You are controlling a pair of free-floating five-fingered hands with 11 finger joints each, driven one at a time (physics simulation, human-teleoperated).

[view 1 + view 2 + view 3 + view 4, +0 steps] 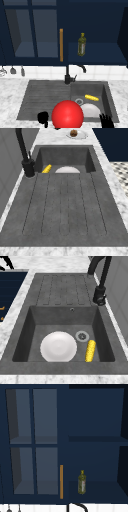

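At the sink's front edge, both hands hover low, with a big red ball between them.

Left hand point(43, 117) sits just left of the red ball point(67, 115), its fingers curled into a clump that grasps nothing I can make out; right hand point(107, 121) hangs off the basin's point(100, 331) near right corner, fingers spread and released. Neither visibly touches the ball, which floats in front of the white plate point(58, 346) lying flat on the basin floor. Beside the plate lie the drain point(82, 336) and a yellow corn cob point(90, 350). To work well here, I judge a hand should reach down past the ball and grip the plate's rim, avoiding the black faucet point(68, 75). An olive-oil bottle point(82, 482) stands on the open cabinet shelf point(100, 490).
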